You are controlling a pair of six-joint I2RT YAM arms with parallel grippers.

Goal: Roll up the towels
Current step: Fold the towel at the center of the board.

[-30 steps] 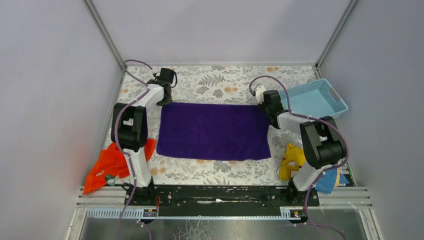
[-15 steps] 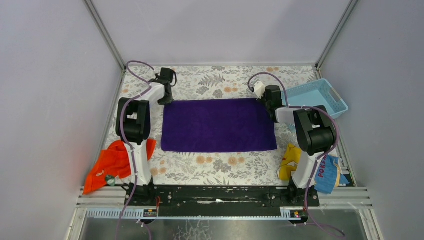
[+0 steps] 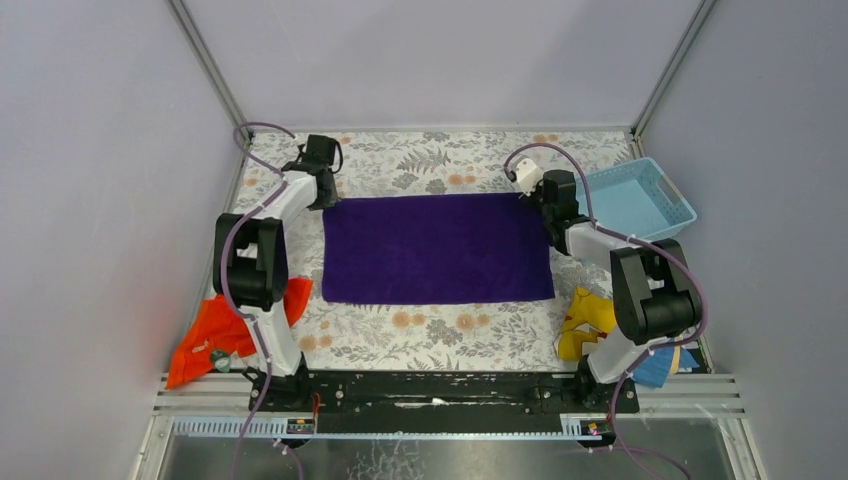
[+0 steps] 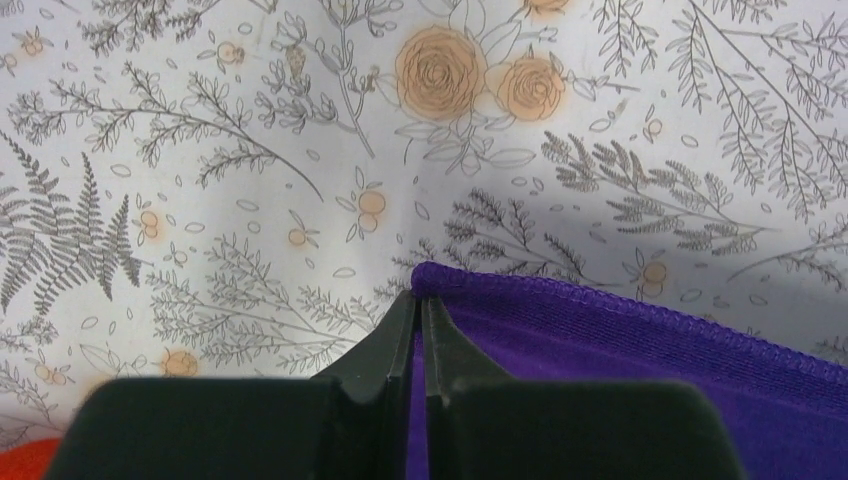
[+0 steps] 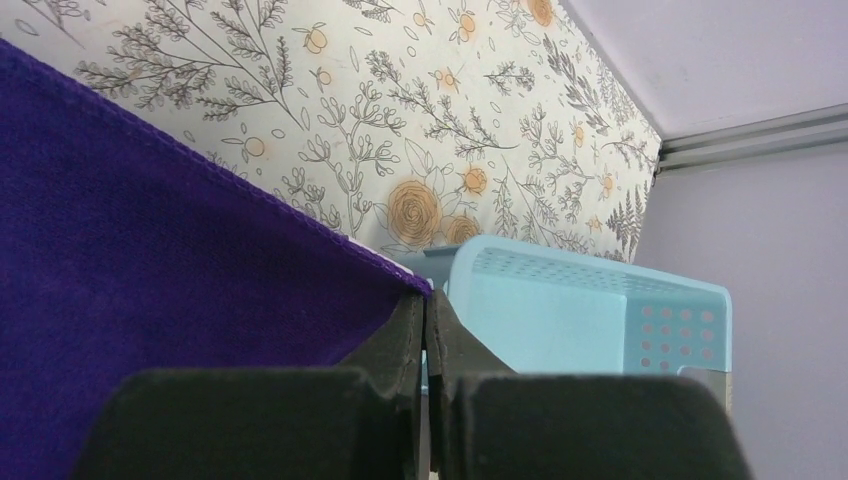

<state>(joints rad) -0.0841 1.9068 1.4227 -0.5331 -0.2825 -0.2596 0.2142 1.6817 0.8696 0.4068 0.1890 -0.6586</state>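
Left tool (image 4: 420, 300) and right tool (image 5: 425, 302) each clamp tight onto a far corner of the purple towel (image 3: 435, 248), likely to stretch it flat for rolling.

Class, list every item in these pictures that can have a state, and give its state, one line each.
purple towel, spread flat, unrolled, both far corners pinched
orange-red towel, crumpled in a heap at the near left
printed cloth, bunched up at the near right
blue basket, upright, nothing visible inside
left hand, shut on the purple towel's far left corner
right hand, shut on its far right corner
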